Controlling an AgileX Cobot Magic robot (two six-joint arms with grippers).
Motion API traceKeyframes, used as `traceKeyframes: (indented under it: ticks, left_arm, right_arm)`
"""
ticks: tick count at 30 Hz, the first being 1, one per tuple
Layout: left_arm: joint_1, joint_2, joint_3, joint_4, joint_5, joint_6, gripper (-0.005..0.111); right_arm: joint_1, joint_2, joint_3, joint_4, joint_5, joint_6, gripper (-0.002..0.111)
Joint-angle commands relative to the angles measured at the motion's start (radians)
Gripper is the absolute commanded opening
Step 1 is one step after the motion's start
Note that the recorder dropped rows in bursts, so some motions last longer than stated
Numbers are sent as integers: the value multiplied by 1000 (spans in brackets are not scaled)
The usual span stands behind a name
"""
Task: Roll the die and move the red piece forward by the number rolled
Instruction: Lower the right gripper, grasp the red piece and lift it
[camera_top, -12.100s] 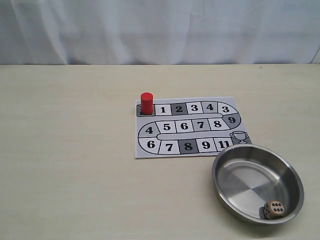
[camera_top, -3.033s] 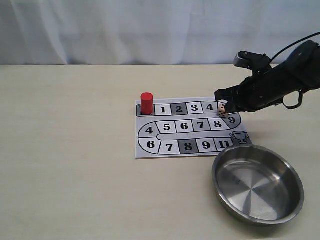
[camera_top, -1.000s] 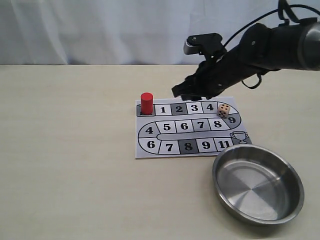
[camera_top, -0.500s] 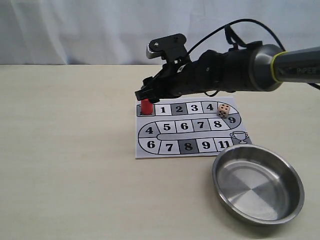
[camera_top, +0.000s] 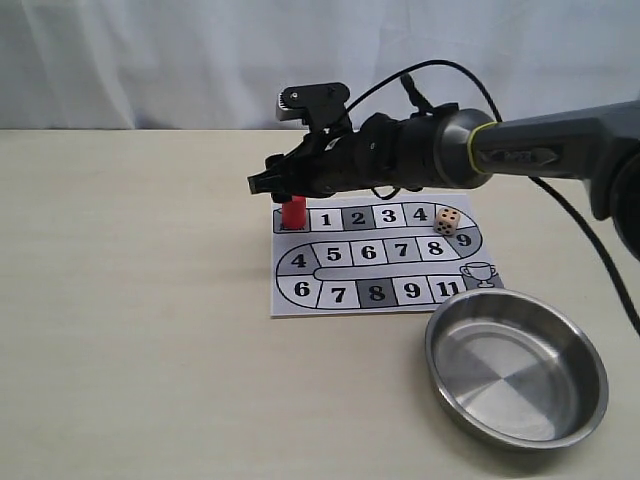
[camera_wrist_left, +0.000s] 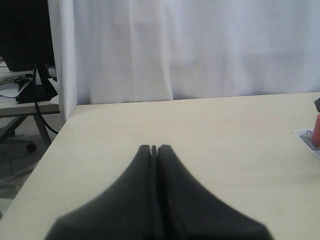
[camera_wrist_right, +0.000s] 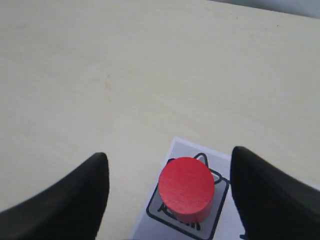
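Pale table (camera_top: 140, 350), white curtain behind: right hand (camera_top: 280, 187) open, jaws either side of the red piece (camera_top: 293, 213) on the board's (camera_top: 380, 293) start square; the die (camera_top: 447, 222) sits beside square 4; left hand (camera_wrist_left: 154, 150) closed, empty.

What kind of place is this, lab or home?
Probably a robot test lab: white curtain backdrop, plain pale beige tabletop, and a cluttered desk with cables beyond the curtain.

The right gripper (camera_top: 272, 187) is sweeping toward 9 o'clock across the board (camera_top: 380, 255), its jaws now widening to either side of the red piece (camera_top: 293, 213) without touching it. The die (camera_top: 447, 221), once lying in the bowl (camera_top: 436, 352), is now sitting at the board's 2 o'clock corner.
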Motion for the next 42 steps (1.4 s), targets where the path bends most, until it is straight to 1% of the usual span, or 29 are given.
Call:
traceKeyframes:
  ticks: [1,12,29,30,32,37,40,42]
  left_arm:
    - [-2,5,-6,-7,-5,-4,0]
    - [-2,5,-6,-7,-10,-4,0]
    - [-2,5,-6,-7,-3,-4,0]
    - [-2,5,-6,-7,-3,-4,0]
    - [-2,5,-6,-7,-3,-4,0]
    - [-2,5,-6,-7,-3,-4,0]
    - [-2,5,-6,-7,-3,-4,0]
    - [-2,5,-6,-7,-3,-4,0]
  right_arm:
    - [-1,44,-12,1,-51,1,65]
    - [-1,80,-12,1,-148,1,65]
    - [-1,109,-12,1,-155,31,64]
    - [-1,109,-12,1,-155,31,62]
    - [-1,109,-12,1,-155,31,53]
    - [-1,109,-12,4,-145,31,21]
    - [-1,105,-12,4,-138,31,5]
    - [-1,94,-12,4,-134,31,4]
